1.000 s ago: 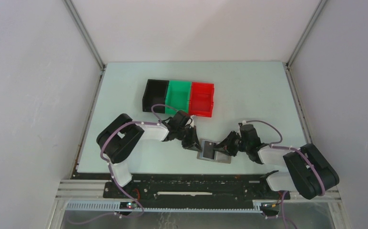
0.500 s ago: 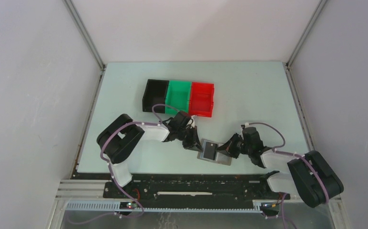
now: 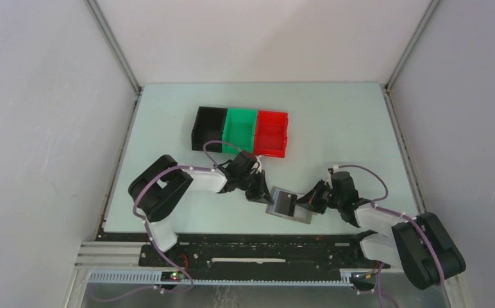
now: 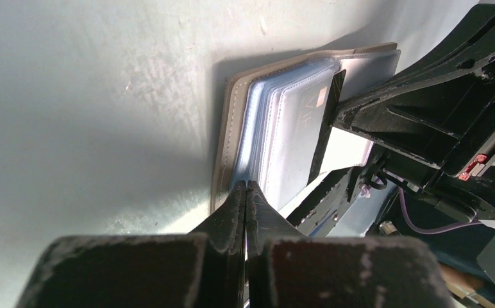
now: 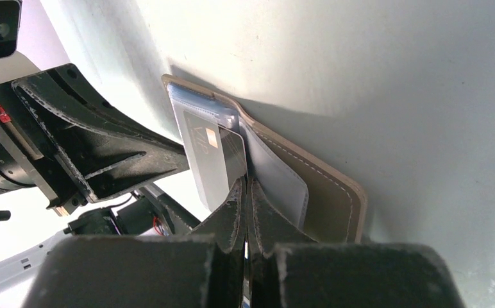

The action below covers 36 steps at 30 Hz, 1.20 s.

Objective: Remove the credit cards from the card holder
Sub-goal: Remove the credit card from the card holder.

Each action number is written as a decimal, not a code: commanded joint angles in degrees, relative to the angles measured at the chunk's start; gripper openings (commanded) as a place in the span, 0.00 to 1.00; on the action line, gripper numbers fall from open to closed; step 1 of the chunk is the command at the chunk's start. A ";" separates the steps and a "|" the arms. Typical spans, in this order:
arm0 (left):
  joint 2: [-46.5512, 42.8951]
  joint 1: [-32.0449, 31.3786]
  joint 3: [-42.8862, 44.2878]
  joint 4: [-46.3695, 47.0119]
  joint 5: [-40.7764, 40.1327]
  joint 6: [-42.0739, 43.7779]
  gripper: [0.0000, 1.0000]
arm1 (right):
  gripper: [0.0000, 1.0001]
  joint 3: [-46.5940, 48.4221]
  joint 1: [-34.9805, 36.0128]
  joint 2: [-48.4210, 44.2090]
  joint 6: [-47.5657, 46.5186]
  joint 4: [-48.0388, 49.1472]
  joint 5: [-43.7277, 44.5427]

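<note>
Left jaws clenched, pressing card holder at 9 o'clock edge, likely anchoring it. Right jaws at 3 o'clock pinch grey card, tilted up from pocket. Holder open at 6 o'clock of tabletop.

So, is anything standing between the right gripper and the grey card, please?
Nothing visible does: the right gripper is shut on the edge of the grey card, which sticks partly out of a clear pocket of the card holder.

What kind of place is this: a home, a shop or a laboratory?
Probably a laboratory robot cell: plain white walls enclose a pale table, a left arm and a right arm are bolted at its near edge, and three coloured bins stand together.
</note>
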 commanded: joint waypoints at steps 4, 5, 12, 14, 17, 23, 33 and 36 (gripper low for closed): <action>-2.06 -0.40 -3.41 0.51 -4.59 -0.67 0.00 | 0.00 -0.61 -1.17 -1.04 -3.51 -2.92 -0.89; -1.97 -0.46 -3.39 0.58 -4.60 -0.69 0.00 | 0.00 -0.82 -1.31 -1.33 -3.51 -2.85 -0.86; -2.74 -0.45 -3.77 0.69 -5.18 -0.69 0.00 | 0.00 -0.90 -4.27 -3.18 -5.08 -4.50 -1.90; -3.14 -0.41 -3.89 0.69 -5.39 -0.54 0.00 | 0.00 -0.84 -4.80 -4.20 -5.75 -5.54 -2.05; -3.53 -0.40 -3.74 0.68 -5.57 -0.42 0.00 | 0.00 -0.73 -5.42 -5.46 -6.46 -6.99 -2.25; -4.81 -0.39 -4.08 0.44 -7.00 -0.52 0.00 | 0.00 -0.99 -5.82 -7.66 -6.46 -8.25 -2.12; -14.39 -1.39 -2.30 -4.53 -14.15 2.60 0.02 | 0.00 -0.05 -5.79 -9.46 -7.69 -11.49 -1.92; -13.64 -2.56 0.40 -4.95 -13.72 3.39 0.11 | 0.00 0.19 -5.77 -10.21 -7.74 -12.37 -1.78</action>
